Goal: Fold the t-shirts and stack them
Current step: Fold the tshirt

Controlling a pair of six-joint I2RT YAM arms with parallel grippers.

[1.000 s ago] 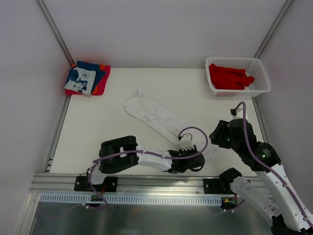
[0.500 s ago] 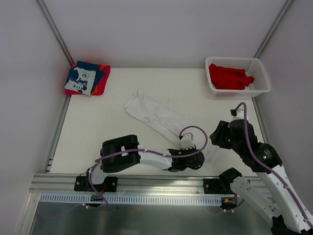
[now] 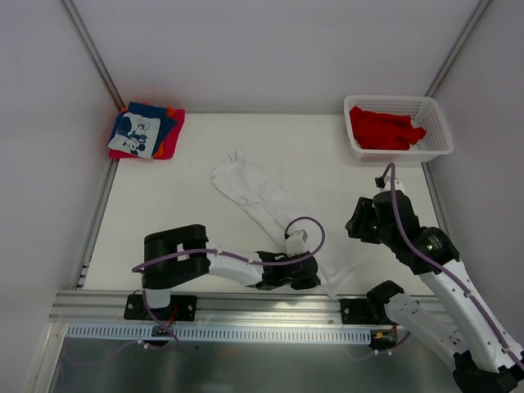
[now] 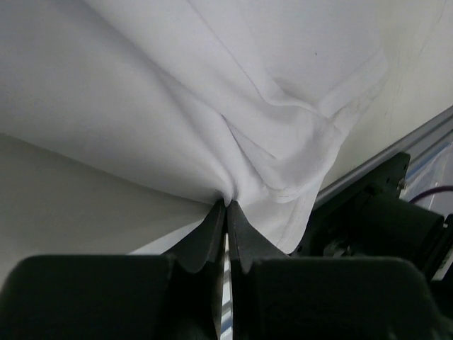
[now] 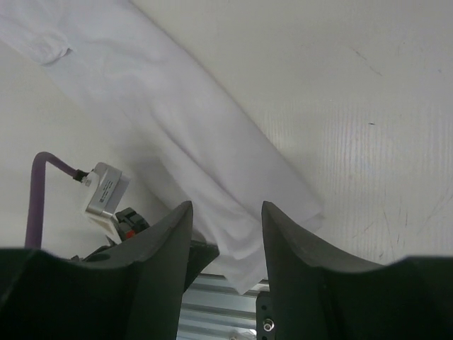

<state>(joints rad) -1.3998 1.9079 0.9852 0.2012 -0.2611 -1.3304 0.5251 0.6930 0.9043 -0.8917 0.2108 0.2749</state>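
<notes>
Pale table (image 3: 164, 213) inside a walled enclosure. The white t-shirt (image 3: 262, 196) lies diagonally at centre. The left gripper (image 4: 226, 207) is clamped on its near hem, cloth bunched at the tips. The right gripper (image 5: 225, 212) hovers by its near right edge, jaws parted, holding nothing. Red t-shirts (image 3: 381, 129) sit in the basket (image 3: 401, 153) beyond the shirt to the right, and the folded stack (image 3: 146, 131) beyond it to the left.

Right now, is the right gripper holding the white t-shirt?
No, the right gripper hangs above the white t-shirt with its jaws apart and nothing between them.
</notes>
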